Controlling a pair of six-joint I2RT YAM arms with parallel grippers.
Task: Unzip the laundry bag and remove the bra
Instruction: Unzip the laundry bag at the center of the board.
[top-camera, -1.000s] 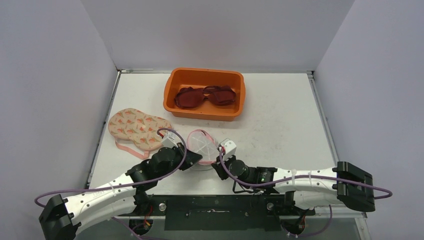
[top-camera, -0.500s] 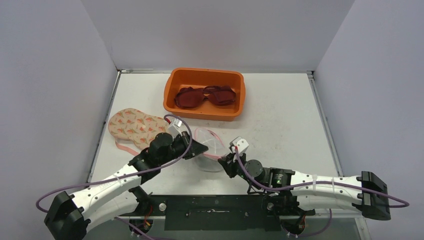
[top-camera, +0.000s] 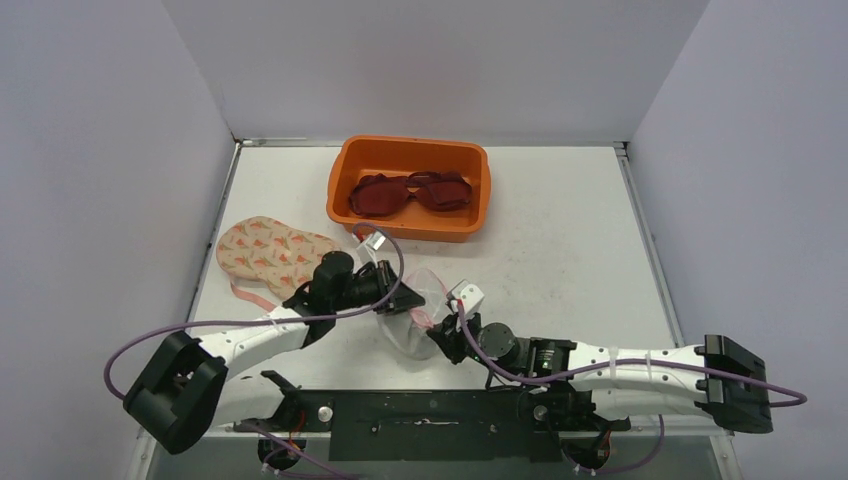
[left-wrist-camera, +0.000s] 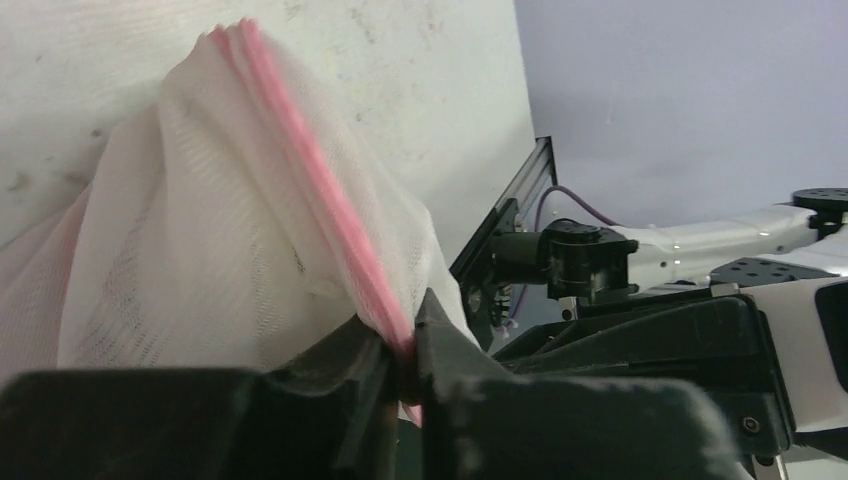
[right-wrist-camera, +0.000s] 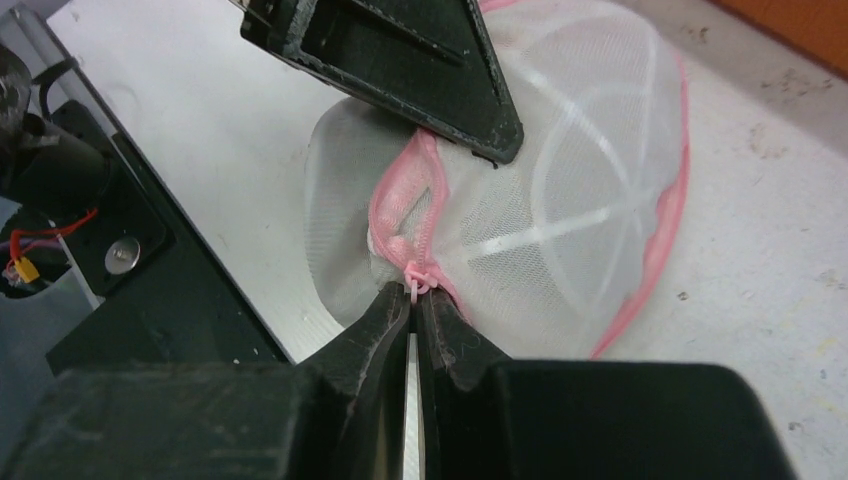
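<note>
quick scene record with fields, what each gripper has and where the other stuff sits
left gripper: shut on the pink edge of the laundry bag
right gripper: shut on the zipper pull
zip: looks partly open between the two grips
orange bin: far side of the table, dark red bra inside
floral fabric piece: on the table, left of the bag
</note>
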